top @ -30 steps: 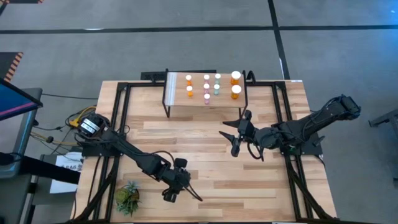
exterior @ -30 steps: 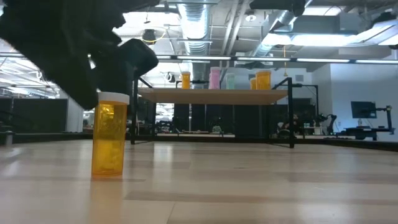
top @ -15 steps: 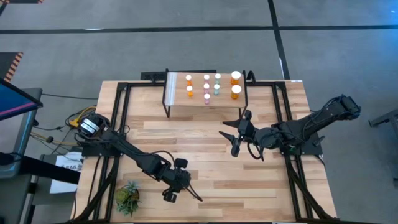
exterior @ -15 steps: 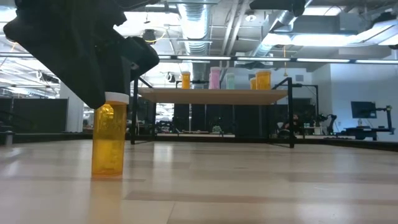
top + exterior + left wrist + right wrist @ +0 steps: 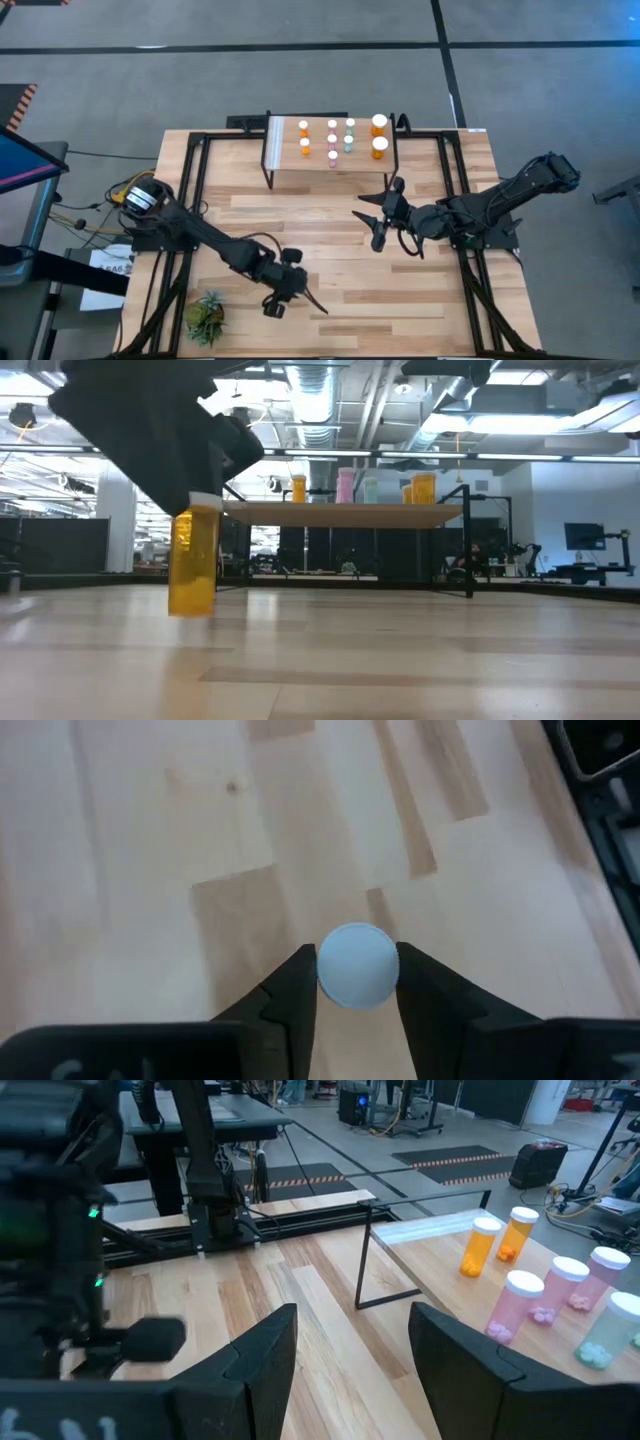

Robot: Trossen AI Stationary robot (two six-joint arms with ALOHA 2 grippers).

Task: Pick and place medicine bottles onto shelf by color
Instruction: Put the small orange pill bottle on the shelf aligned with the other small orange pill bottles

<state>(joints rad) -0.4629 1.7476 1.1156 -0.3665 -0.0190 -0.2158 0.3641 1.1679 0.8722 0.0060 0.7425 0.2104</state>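
My left gripper (image 5: 283, 292) is near the table's front, left of centre, shut on a small orange medicine bottle (image 5: 193, 565) with a white cap. The bottle is hidden under the gripper in the high view. My right gripper (image 5: 378, 215) is open and empty above the middle of the table, in front of the shelf (image 5: 330, 140). On the shelf stand two small orange bottles (image 5: 304, 136), three pink ones (image 5: 332, 141), two teal ones (image 5: 349, 133) and two larger orange ones (image 5: 380, 135). My left gripper pinches the bottle's white cap (image 5: 357, 965) by its sides between its two fingers (image 5: 290, 995). The fingers come from above, pointing down. The bottle hangs upright below them, its bottom (image 5: 190, 610) a little clear of the table.
A small green plant (image 5: 205, 315) stands at the table's near left corner, close to my left arm. The shelf stands on thin black legs (image 5: 468, 555) at the table's far edge. Bare wooden tabletop (image 5: 330, 260) lies between the two grippers.
My left gripper has come down over the bottle's cap and taken hold of it. It has then gone up and a little toward the table's far edge. The bottle, which stood on the table, now hangs upright just clear of it.
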